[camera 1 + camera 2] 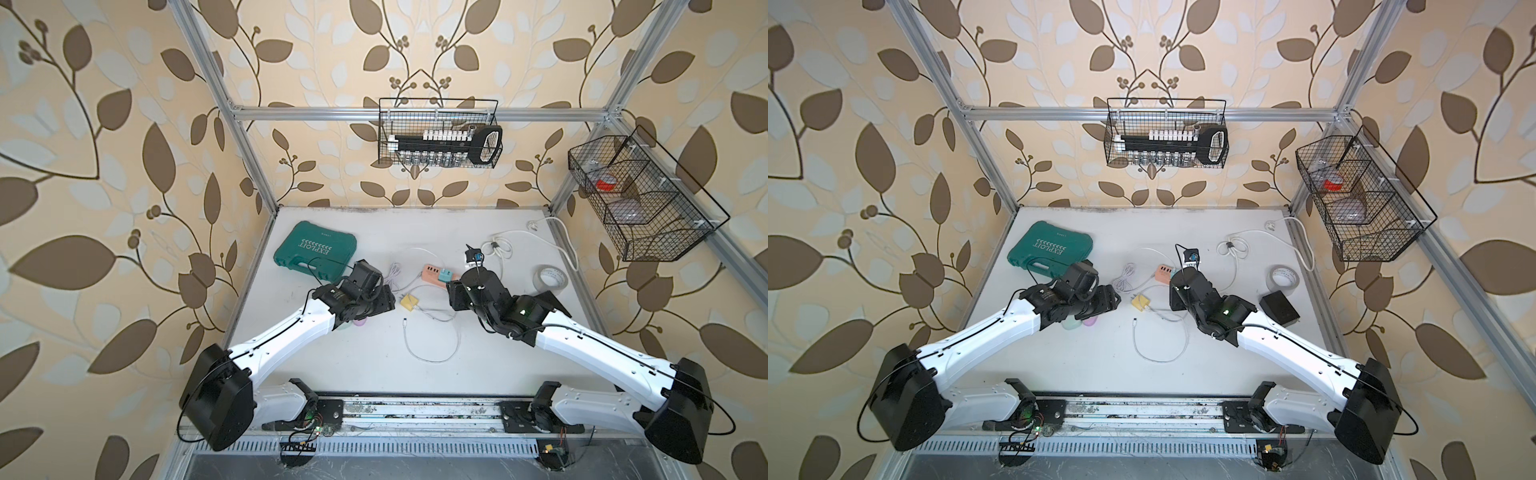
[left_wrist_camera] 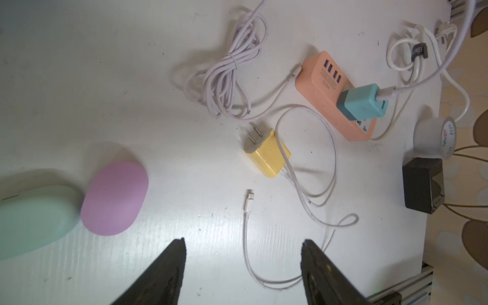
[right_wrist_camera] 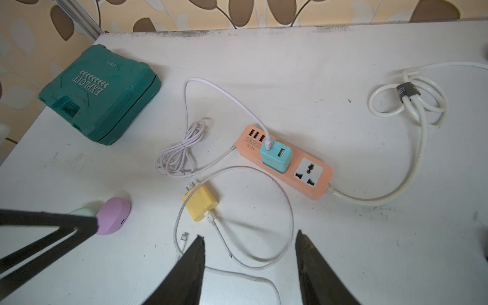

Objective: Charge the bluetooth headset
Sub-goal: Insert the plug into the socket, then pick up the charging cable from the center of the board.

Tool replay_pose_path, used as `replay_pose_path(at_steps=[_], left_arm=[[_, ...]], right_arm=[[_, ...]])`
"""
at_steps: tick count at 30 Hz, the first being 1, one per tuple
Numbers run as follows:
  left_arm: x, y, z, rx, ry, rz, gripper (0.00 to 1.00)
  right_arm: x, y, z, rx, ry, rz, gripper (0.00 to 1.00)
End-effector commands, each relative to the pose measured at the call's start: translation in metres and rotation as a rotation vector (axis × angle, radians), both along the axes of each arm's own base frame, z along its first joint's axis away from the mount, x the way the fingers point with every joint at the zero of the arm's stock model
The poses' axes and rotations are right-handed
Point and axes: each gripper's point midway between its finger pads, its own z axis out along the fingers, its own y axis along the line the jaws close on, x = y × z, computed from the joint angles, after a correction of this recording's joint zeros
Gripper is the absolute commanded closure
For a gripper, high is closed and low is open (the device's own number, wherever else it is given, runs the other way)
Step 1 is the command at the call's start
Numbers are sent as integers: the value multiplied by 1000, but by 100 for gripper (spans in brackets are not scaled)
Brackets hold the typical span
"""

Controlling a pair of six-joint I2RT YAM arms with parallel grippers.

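Two oval headset cases lie side by side on the white table: a lilac one (image 2: 115, 198) (image 3: 113, 215) (image 1: 1090, 321) and a mint-green one (image 2: 34, 219) (image 1: 1070, 324). My left gripper (image 2: 243, 240) is open above a white cable loop, with the lilac case off to one side of its jaws. A yellow charger (image 2: 268, 154) (image 3: 202, 202) (image 1: 409, 302) lies unplugged; the free plug of its cable (image 2: 249, 196) (image 3: 184, 236) rests on the table. A pink power strip (image 3: 319, 184) (image 1: 432, 272) carries a teal adapter (image 3: 276, 155). My right gripper (image 3: 250, 235) hangs open over the charger's cable.
A green tool case (image 1: 316, 251) sits at the back left. Coiled white cables (image 1: 496, 245), a tape roll (image 1: 550, 277) and a black box (image 1: 1279, 307) lie to the right, a lilac cable bundle in the middle. Wire baskets (image 1: 438, 133) (image 1: 640, 199) hang on the frame.
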Motion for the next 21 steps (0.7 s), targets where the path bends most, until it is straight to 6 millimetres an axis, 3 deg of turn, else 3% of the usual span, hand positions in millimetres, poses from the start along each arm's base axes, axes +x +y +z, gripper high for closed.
replay_pose_path(at_steps=[1, 10, 16, 21], left_arm=[[28, -14, 6, -87, 0, 44, 30], [64, -31, -37, -57, 131, 124, 32], [76, -29, -63, -6, 183, 179, 34], [86, -24, -73, 30, 191, 224, 37]], right_arm=[[-17, -1, -6, 5, 30, 51, 44], [-31, -7, 6, 44, 7, 73, 44], [-36, -11, 11, 53, -9, 76, 43], [-38, -10, 14, 71, -11, 88, 43]])
